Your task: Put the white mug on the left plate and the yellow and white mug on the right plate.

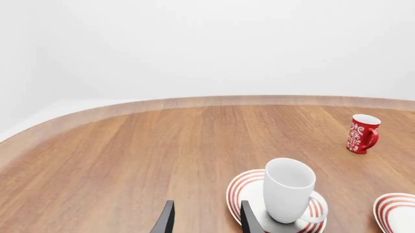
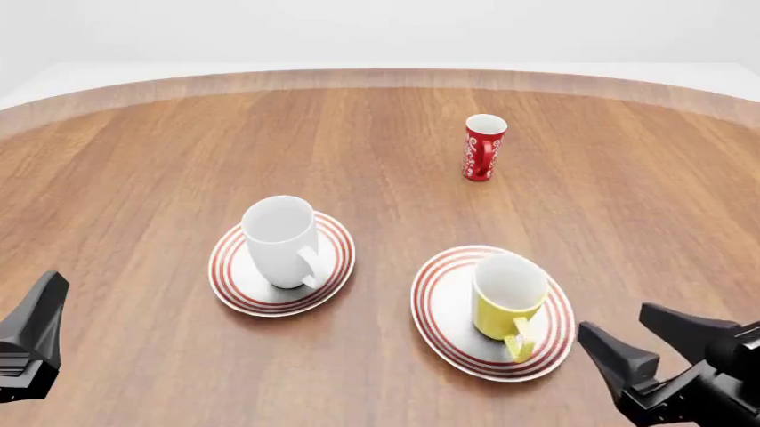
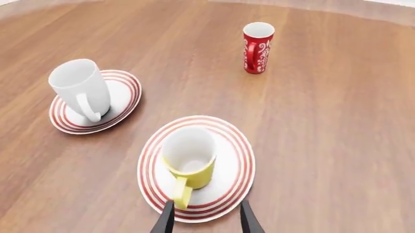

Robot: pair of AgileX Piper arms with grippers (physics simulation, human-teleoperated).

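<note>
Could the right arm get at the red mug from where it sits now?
Probably yes. The red mug stands upright alone on bare table, beyond the right plate. The open right gripper is empty, but the yellow and white mug stands on that plate between them, so the arm would likely pass over or around it.

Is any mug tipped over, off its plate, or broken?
Nothing stands out. The white mug stands upright on the left plate, the yellow and white mug upright on the right plate. No damage shows.

Both grippers, left [image 1: 206, 217] and right [image 3: 205, 217], low, fingers apart, empty.
</note>
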